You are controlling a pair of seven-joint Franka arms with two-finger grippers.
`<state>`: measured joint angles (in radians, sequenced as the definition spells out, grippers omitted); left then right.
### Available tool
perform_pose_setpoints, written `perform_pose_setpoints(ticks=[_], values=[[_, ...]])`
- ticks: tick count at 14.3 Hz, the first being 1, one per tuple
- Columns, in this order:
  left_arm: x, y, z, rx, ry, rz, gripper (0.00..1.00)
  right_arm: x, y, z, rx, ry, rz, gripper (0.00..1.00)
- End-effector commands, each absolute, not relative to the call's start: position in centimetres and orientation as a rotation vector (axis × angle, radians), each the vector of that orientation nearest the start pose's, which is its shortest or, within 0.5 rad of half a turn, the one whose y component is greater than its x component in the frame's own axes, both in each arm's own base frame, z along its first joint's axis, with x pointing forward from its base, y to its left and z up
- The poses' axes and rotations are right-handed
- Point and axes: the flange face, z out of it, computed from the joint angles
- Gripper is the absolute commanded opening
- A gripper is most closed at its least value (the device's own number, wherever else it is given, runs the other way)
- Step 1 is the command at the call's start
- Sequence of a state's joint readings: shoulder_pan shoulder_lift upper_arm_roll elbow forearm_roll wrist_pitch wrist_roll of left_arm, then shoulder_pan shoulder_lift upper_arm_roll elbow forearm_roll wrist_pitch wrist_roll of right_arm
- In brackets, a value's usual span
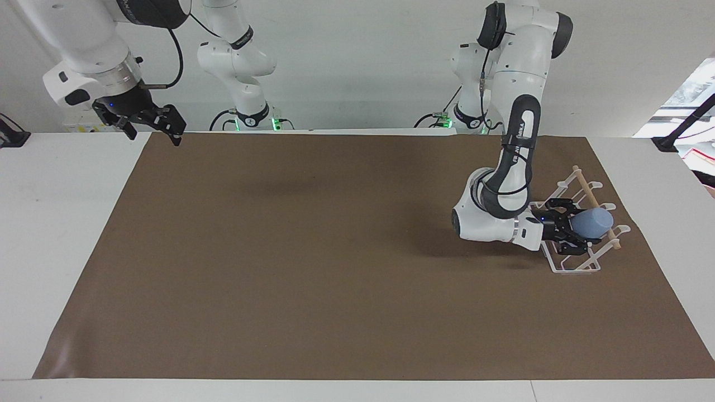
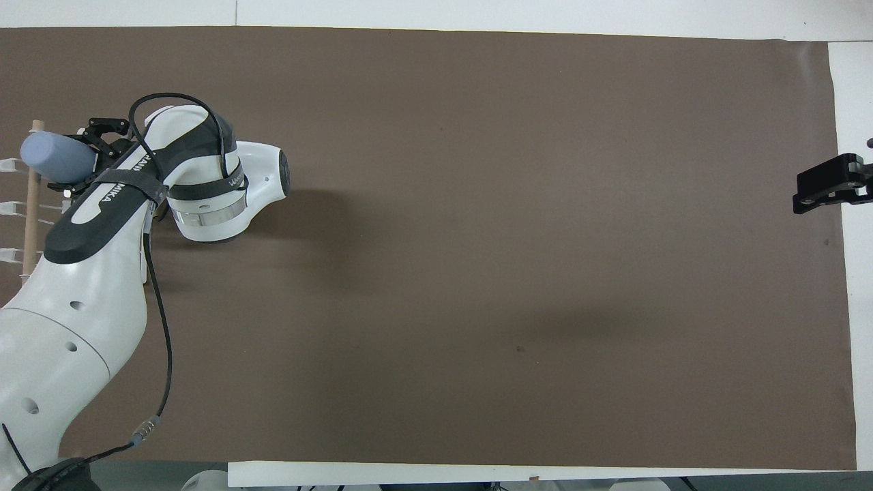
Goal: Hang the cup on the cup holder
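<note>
My left gripper is shut on the light-blue cup and holds it on its side, low over the white wire cup holder, whose wooden rod runs across the top. In the overhead view the cup lies over the rack's prongs by the rod, with the left gripper around its open end. I cannot tell whether the cup touches a prong. My right gripper waits in the air over the mat's edge at the right arm's end; it also shows in the overhead view.
A brown mat covers most of the white table. The cup holder stands on the mat near the edge at the left arm's end.
</note>
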<state>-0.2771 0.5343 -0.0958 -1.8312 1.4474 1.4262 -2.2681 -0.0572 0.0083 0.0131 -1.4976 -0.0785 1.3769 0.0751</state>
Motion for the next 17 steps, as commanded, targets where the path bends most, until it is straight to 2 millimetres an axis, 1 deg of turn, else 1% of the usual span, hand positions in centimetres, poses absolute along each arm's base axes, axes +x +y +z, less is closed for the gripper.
perform_pose_setpoints(ticks=[1,3,4,5,6,8,9,10,11,12,13,15,17], values=[[61.9,-10.6,29.2,-1.453,-1.094,-1.246,1.0,52.9,-3.4,63.8,-3.211,0.221,0.203,0.99],[62.0,-11.2,29.9,-1.462,-1.116,-1.23,1.0,52.9,-3.4,63.8,-3.211,0.221,0.205,0.99],[61.6,-11.9,30.9,-1.471,-1.162,-1.205,1.0,52.9,-3.4,63.8,-3.211,0.221,0.205,0.99],[60.9,-13.2,33.6,-1.493,-1.252,-1.174,1.0,52.9,-3.3,63.8,-3.211,0.218,0.205,0.99],[60.1,-14.2,35.3,-1.522,-1.298,-1.143,1.0,52.9,-3.3,63.8,-3.211,0.218,0.205,0.99],[59.8,-14.4,37.2,-1.58,-1.256,-1.069,1.0,52.9,-3.3,63.8,-3.211,0.218,0.205,0.99],[59.6,-14.7,38.6,-1.615,-1.249,-1.045,1.0,52.9,-3.3,63.8,-3.211,0.218,0.205,0.99],[59.0,-14.8,41.2,-1.674,-1.276,-0.993,1.0,52.9,-3.3,63.8,-3.211,0.218,0.205,0.99],[58.2,-14.6,44.3,-1.776,-1.286,-0.91,1.0,52.9,-3.3,63.8,-3.211,0.216,0.205,0.99],[57.7,-13.9,46.4,-1.849,-1.257,-0.837,1.0,52.9,-3.3,63.8,-3.211,0.218,0.205,0.99],[57.2,-12.8,48.5,-1.903,-1.223,-0.774,1.0,52.9,-3.3,63.8,-3.211,0.218,0.205,0.99],[56.5,-11.2,50.9,-2.053,-1.14,-0.601,1.0,52.9,-3.3,63.8,-3.211,0.216,0.205,0.99],[55.9,-8.8,53.5,-2.244,-1.029,-0.447,1.0,52.9,-3.3,63.8,-3.211,0.218,0.203,0.99]])
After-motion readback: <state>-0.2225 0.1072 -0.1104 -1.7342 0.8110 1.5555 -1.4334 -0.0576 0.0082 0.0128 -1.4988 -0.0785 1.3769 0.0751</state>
